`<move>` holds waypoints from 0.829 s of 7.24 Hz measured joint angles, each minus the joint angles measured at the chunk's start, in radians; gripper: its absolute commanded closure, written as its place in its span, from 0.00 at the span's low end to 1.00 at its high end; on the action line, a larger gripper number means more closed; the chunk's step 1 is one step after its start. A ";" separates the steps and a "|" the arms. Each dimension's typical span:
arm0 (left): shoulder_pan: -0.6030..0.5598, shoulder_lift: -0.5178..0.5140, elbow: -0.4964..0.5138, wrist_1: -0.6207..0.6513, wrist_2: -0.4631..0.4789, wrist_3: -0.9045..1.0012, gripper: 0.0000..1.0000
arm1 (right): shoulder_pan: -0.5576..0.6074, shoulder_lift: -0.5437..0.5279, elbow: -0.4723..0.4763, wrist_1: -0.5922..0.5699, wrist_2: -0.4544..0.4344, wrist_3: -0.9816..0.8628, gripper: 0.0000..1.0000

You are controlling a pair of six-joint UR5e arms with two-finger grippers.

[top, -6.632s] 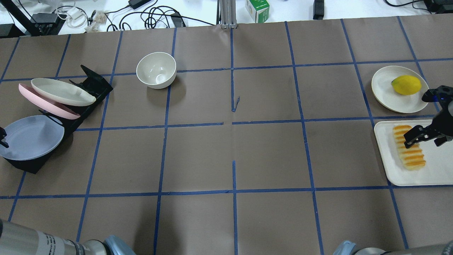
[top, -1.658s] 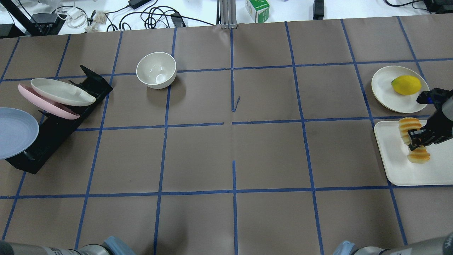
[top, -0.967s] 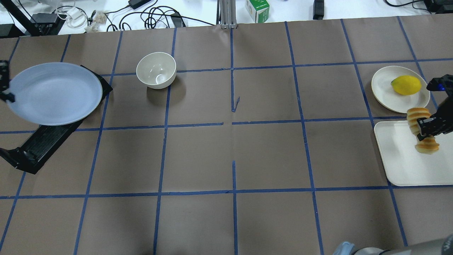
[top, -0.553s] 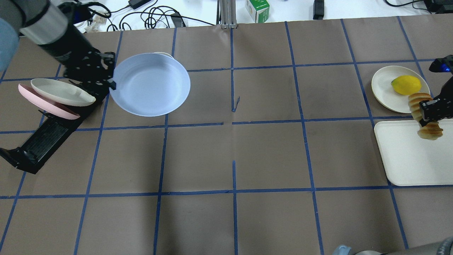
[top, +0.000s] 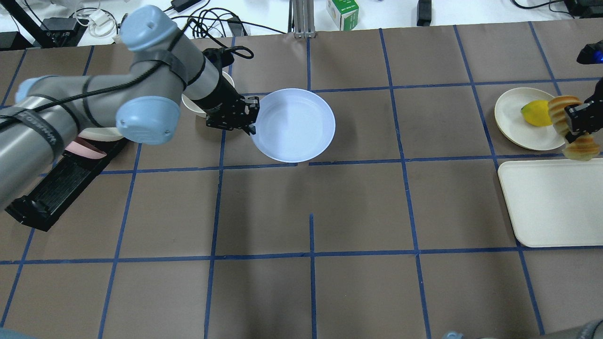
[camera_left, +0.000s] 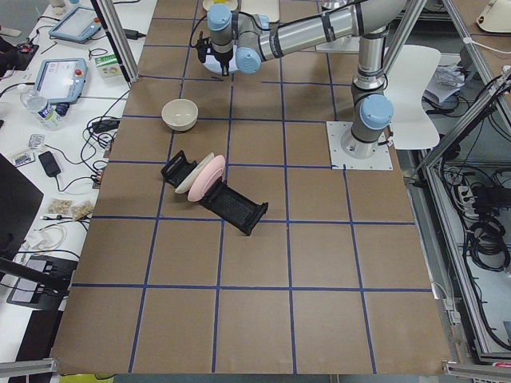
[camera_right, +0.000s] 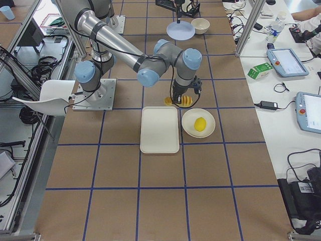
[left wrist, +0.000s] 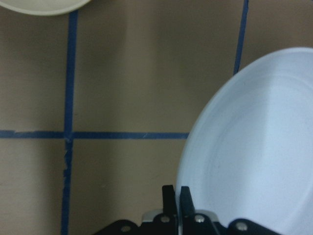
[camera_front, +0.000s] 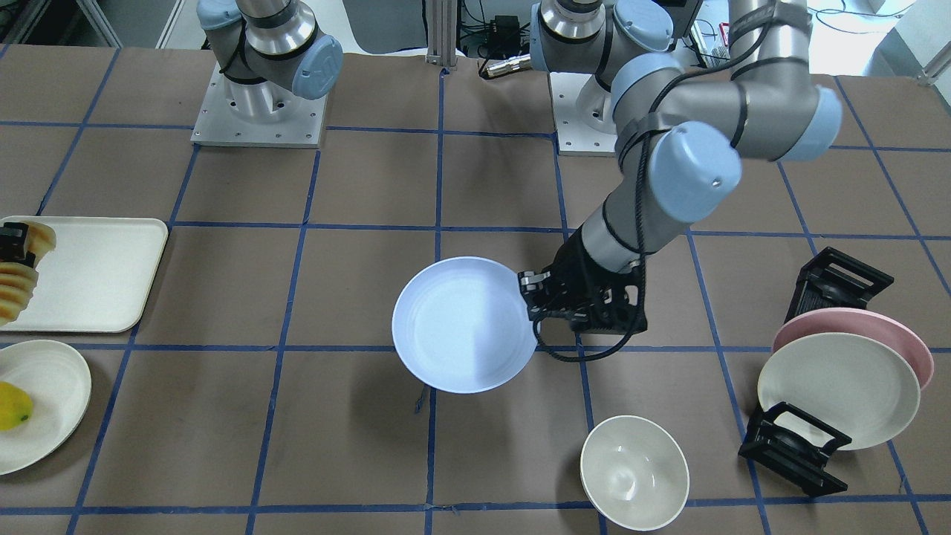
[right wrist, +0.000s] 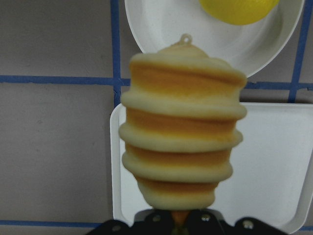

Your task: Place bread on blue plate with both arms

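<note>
The left tool [top: 252, 126] is clamped on the rim of the blue plate [top: 296, 126], its two thin fingers [left wrist: 168, 196] pinching the edge on the side nearest the arm. The plate is held roughly level above the desk [top: 358, 207] near its middle, casting a shadow on the brown surface below it. A white bowl [camera_front: 633, 472] sits on the desk near that arm's wrist. At the robot's left end, a black rack [camera_front: 792, 447] carries a pink plate [camera_front: 888, 331] and a cream plate [camera_front: 838, 391] leaning on edge. At the robot's right end, the right tool [top: 577, 120] is closed around the middle of the bread [right wrist: 182, 152], which is lifted clear of the desk with both ends sticking out past the fingers. The bread hangs over the border between the white tray [top: 551, 207] and the small white plate [top: 512, 117] that holds a lemon [top: 534, 113]. The bread and the blue plate are well apart.
</note>
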 measured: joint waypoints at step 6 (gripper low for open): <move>-0.109 -0.125 -0.080 0.260 0.079 0.014 0.00 | 0.201 0.061 -0.014 0.001 0.118 0.145 1.00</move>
